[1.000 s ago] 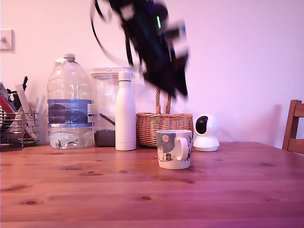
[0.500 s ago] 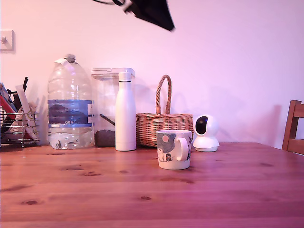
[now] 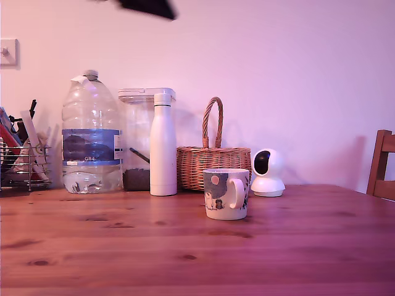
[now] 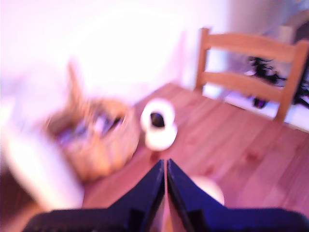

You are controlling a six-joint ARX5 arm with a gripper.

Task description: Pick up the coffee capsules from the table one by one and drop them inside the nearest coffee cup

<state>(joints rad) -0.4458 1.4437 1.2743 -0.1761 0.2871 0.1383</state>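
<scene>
The coffee cup point(image 3: 226, 193), a short white mug with a pink circle, stands upright on the table point(image 3: 123, 246) with its handle facing the camera. Only a dark blurred piece of my gripper point(image 3: 148, 7) shows at the exterior view's top edge, high above and left of the cup. In the blurred wrist view my gripper point(image 4: 165, 166) has its dark fingers point(image 4: 149, 191) pressed together with nothing between them. A pale rounded shape behind them is probably the cup point(image 4: 211, 189). No coffee capsules show on the table.
Along the wall stand a wire rack point(image 3: 21, 161), a large water bottle point(image 3: 91, 132), a clear container point(image 3: 137, 139), a white bottle point(image 3: 163, 145), a wicker basket point(image 3: 213, 163) with blurred coloured contents, and a small white camera point(image 3: 268, 172). A wooden chair point(image 3: 384, 165) is at the exterior view's right.
The arm has risen and swung toward the exterior view's left, from hanging over the basket and cup to almost out of frame. Nothing on the table moved.
</scene>
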